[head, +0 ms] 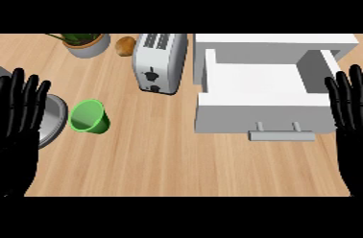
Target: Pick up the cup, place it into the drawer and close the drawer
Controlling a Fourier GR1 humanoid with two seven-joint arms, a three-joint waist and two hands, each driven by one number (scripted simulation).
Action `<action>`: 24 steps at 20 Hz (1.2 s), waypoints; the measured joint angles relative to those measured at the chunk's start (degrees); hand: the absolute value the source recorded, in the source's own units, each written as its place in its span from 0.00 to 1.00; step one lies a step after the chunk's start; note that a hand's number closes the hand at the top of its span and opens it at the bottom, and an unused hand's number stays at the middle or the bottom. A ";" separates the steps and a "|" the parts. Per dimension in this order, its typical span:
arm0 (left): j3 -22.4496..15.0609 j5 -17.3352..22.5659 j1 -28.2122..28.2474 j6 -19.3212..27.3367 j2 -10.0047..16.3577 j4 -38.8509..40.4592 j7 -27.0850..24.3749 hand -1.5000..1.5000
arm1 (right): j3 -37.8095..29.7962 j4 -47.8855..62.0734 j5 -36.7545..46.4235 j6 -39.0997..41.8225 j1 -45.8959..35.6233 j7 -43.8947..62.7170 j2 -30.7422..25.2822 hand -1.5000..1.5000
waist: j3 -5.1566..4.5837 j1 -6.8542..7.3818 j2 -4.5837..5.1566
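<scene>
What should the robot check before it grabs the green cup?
1. The cup stands with its opening up, in plain view: ok.
2. The drawer is pulled open, ready for the cup: ok.
3. The left hand is open and holds nothing: ok.
4. The right hand is open, at the drawer's right side: ok.
5. The grey plate is apart from the cup: cannot tell, they are very close.
6. The cup is held: not ok, no hand touches it.
</scene>
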 measured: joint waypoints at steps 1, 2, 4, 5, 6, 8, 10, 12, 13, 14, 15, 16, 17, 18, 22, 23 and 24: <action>1.24 1.45 -0.72 -0.99 0.69 0.87 -0.18 0.00 | -0.57 0.51 -0.41 0.27 -0.56 -0.02 -0.27 0.00 | 0.14 -0.03 0.06; 2.24 3.30 -1.18 -2.47 1.55 1.38 -0.27 0.00 | -0.48 0.63 -0.21 0.29 -0.81 -0.09 -0.25 0.00 | 0.26 -0.05 0.12; 5.16 8.13 -2.54 -7.03 4.43 4.12 -1.84 0.00 | -0.83 0.67 -0.85 0.68 -0.99 -0.20 -0.40 0.00 | 0.39 -0.15 0.22; 6.40 10.63 -2.81 -9.77 5.93 5.60 -2.82 0.00 | -0.90 1.07 -1.15 0.86 -1.34 -0.36 -0.40 0.00 | 0.44 -0.13 0.27; 7.59 13.08 -3.57 -12.47 7.58 7.30 -3.48 0.00 | -0.59 0.86 -1.38 1.03 -1.17 -0.55 -0.17 0.00 | 0.47 -0.24 0.31; 9.30 18.66 -3.78 -14.74 8.29 11.48 -1.35 0.00 | 1.26 1.36 -1.70 2.57 -0.72 1.72 -0.65 0.00 | 0.47 -0.28 0.48; 10.94 23.04 -5.08 -16.73 9.42 16.10 0.43 0.00 | 1.62 1.94 -2.92 4.15 -1.18 3.80 -1.61 0.00 | 0.51 -0.41 0.54; 12.87 26.75 -6.51 -18.73 10.96 20.21 1.80 0.00 | 1.87 3.07 -3.76 5.31 -1.64 4.65 -2.04 0.00 | 0.56 -0.37 0.50; 13.71 27.94 -7.19 -20.12 11.52 22.77 1.42 0.00 | 1.99 3.68 -3.80 5.52 -2.02 4.84 -2.02 0.00 | 0.57 -0.36 0.49; 14.26 28.51 -8.28 -21.42 12.04 25.80 0.84 0.00 | 1.71 4.70 -4.25 6.05 -2.14 4.35 -2.11 0.00 | 0.58 -0.40 0.48; 14.82 28.70 -8.78 -22.87 12.45 28.47 -0.17 0.00 | 1.74 4.70 -4.49 6.05 -3.22 5.58 -2.14 0.00 | 0.61 -0.40 0.48; 15.51 28.99 -9.62 -24.24 13.15 31.46 -0.89 0.00 | 1.42 5.84 -4.50 6.06 -4.05 5.34 -2.10 0.00 | 0.60 -0.38 0.47; 15.98 28.61 -10.51 -25.39 13.87 34.47 -1.69 0.00 | 1.77 5.73 -4.38 6.05 -4.39 5.91 -1.96 0.00 | 0.61 -0.43 0.47; 16.06 28.29 -10.44 -25.62 14.06 35.25 -1.65 0.00 | 0.65 6.78 -5.13 6.43 -5.78 6.47 -2.52 0.00 | 0.61 -0.34 0.44; 16.47 24.68 -13.15 -27.74 15.21 44.73 -5.22 0.00 | 0.11 10.31 -4.91 6.84 -8.05 5.06 -2.32 0.00 | 0.62 -0.40 0.45; 16.46 23.23 -13.63 -27.84 15.13 46.93 -6.90 0.00 | -0.64 10.40 -5.51 7.70 -7.45 4.30 -2.88 0.00 | 0.62 -0.46 0.46; 16.25 21.78 -14.26 -28.10 15.06 49.51 -8.45 0.00 | -0.86 11.22 -5.60 7.95 -8.22 4.14 -3.01 0.00 | 0.64 -0.49 0.46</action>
